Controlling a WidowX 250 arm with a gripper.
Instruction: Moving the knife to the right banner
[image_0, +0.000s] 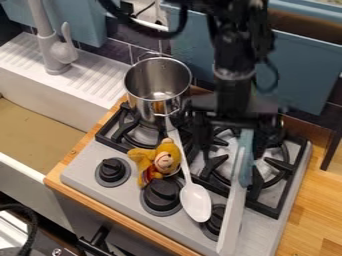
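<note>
If lowered off-centre with the hand (236, 142) spread wide around the blue handle (246, 165) of the knife (232, 215), slanting across the stove's (264, 230) right side, might pinch unevenly, letting the blade swing into the spoon (195, 202).

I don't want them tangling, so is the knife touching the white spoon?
Apart. The camera view shows a gap with a black knob between knife and spoon.
</note>
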